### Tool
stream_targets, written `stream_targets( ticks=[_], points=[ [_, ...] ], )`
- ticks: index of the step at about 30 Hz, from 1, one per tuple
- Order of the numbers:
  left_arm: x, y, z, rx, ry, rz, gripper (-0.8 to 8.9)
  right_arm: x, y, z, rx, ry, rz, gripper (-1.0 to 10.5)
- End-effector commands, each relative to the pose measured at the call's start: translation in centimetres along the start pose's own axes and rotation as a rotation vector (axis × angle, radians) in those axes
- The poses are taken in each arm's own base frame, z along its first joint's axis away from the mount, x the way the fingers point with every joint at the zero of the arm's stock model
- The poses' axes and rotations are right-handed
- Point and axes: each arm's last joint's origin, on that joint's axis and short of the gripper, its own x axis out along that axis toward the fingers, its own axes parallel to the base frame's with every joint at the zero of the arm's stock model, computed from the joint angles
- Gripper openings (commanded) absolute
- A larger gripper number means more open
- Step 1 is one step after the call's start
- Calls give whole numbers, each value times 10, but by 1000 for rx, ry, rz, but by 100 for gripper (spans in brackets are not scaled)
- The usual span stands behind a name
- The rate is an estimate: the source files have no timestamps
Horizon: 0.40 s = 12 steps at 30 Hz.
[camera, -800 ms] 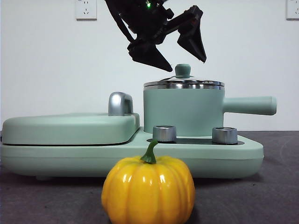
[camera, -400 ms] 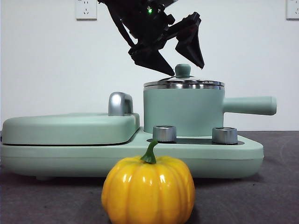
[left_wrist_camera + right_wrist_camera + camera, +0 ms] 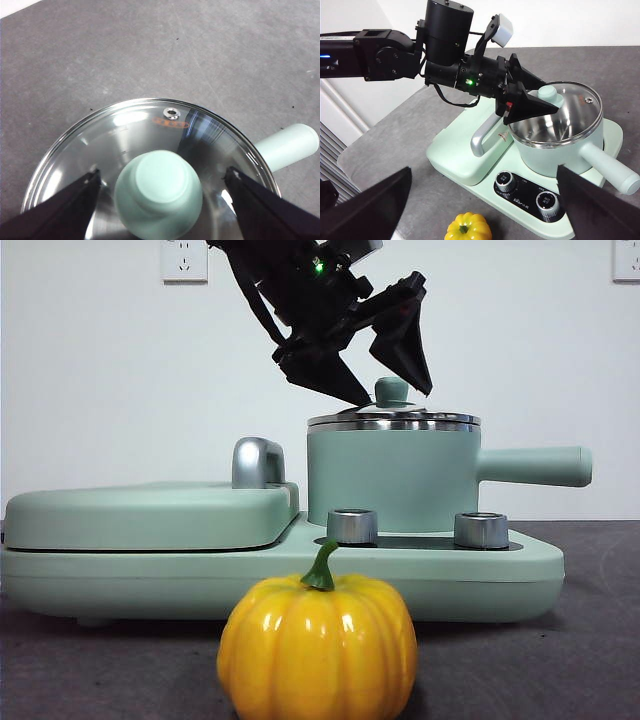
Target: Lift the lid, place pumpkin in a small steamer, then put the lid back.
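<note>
Left hand (image 3: 160,182) astride lid (image 3: 150,130) knob (image 3: 159,192) — contact unclear

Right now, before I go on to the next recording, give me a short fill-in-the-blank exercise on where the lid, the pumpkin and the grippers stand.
1. The lid sits on the ____, not yet lifted.
2. The left gripper has its open jaws on either side of the lid's ____.
3. The pumpkin stands on the ____, in front of the cooker base.
4. The right gripper holds ____.

Missing words: pot; knob; table; nothing
</note>
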Motion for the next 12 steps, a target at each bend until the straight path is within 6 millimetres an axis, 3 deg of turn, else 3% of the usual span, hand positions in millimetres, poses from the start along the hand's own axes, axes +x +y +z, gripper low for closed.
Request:
stream_targets(
  ticks=[1,4,12],
  points=[
    [10,-3,2,16,-2,-9,366,-2,2,4,-17,-13,1,462],
    [15,-2,-1,13,11,-10,359,-2,2,4,-17,-12,1,462],
    [17,-2,-2,14,8,-10,174,-2,2,4,-14,-12,1,462]
  ],
)
